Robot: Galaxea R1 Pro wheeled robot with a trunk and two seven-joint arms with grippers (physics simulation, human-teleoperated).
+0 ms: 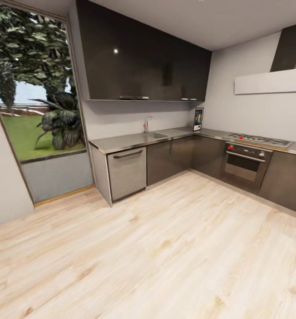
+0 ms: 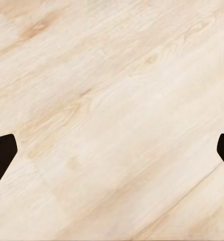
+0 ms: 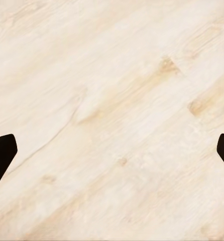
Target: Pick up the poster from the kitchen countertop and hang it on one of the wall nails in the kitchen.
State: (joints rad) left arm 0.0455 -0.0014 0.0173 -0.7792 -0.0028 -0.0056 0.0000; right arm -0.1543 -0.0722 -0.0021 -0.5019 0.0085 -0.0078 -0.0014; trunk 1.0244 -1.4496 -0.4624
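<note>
The poster (image 1: 198,119) stands upright in the far corner of the kitchen countertop (image 1: 121,142), leaning against the pale wall, small and far off in the head view. The L-shaped grey worktop carries a sink with a chrome tap (image 1: 147,123) and a gas hob (image 1: 259,140). I can make out no nail on the walls at this distance. My left gripper (image 2: 112,153) is open over bare wooden floor, its dark fingertips (image 2: 1,153) wide apart. My right gripper (image 3: 112,153) is open too, above the same pale planks, holding nothing.
Dark glossy wall cabinets (image 1: 143,62) hang over the sink run, and an extractor hood (image 1: 271,79) over the hob. An oven (image 1: 247,165) and a dishwasher (image 1: 127,172) sit under the worktop. A tall window (image 1: 32,88) is at left. Wide wooden floor (image 1: 165,248) lies between me and the cabinets.
</note>
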